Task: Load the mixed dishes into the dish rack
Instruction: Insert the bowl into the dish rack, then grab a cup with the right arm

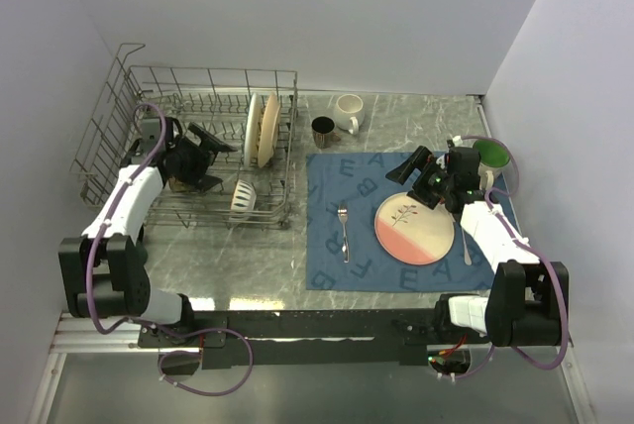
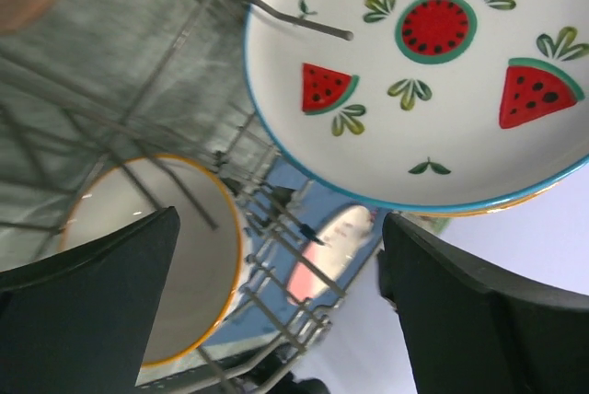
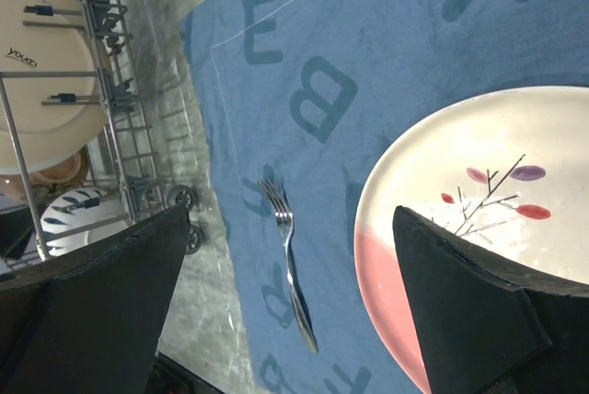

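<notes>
The grey wire dish rack (image 1: 213,71) stands at the left. It holds upright plates (image 1: 263,129) and a small striped bowl (image 1: 244,199). My left gripper (image 1: 220,159) is open and empty inside the rack. In its wrist view it (image 2: 276,320) faces a watermelon-patterned plate (image 2: 442,90) and an orange-rimmed bowl (image 2: 156,256). My right gripper (image 1: 411,181) is open and empty above the pink-and-cream plate (image 1: 414,228), at its far edge. In the right wrist view the metal fork (image 3: 293,274) lies ahead, with the plate (image 3: 479,228) to the right.
The plate and the fork (image 1: 344,231) lie on a blue lettered placemat (image 1: 362,171). A dark mug (image 1: 323,131) and a white mug (image 1: 348,112) stand behind it. A mug with a green inside (image 1: 492,157) sits at the far right. A metal utensil (image 1: 466,246) lies right of the plate.
</notes>
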